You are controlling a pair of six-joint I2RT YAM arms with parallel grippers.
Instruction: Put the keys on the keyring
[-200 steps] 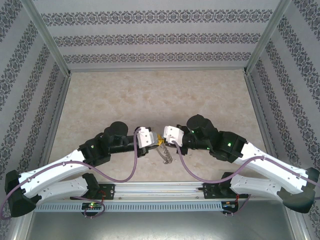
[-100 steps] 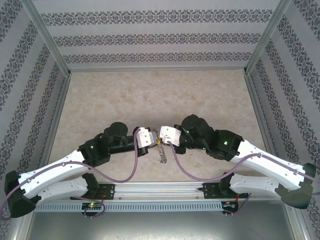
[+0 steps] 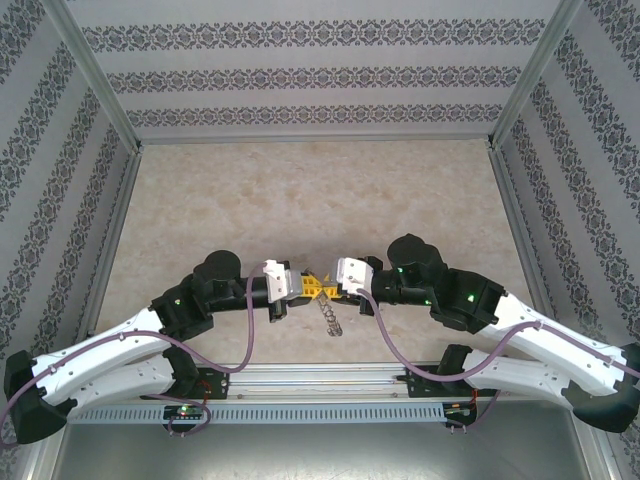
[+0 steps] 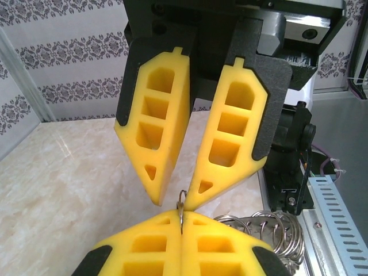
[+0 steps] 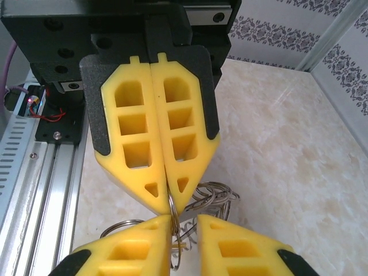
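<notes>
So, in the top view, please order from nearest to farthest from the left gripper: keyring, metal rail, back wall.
1. keyring, held in the left gripper.
2. metal rail, at the near edge.
3. back wall, on the far side.

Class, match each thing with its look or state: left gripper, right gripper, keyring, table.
Column 1:
1 left gripper
2 right gripper
3 keyring
4 table

Column 2:
a beige, marbled
b jaws parted
c grey metal loops
d jaws shut on the keyring

Pairs: 1-d, 2-b, 3-c, 4-a
</notes>
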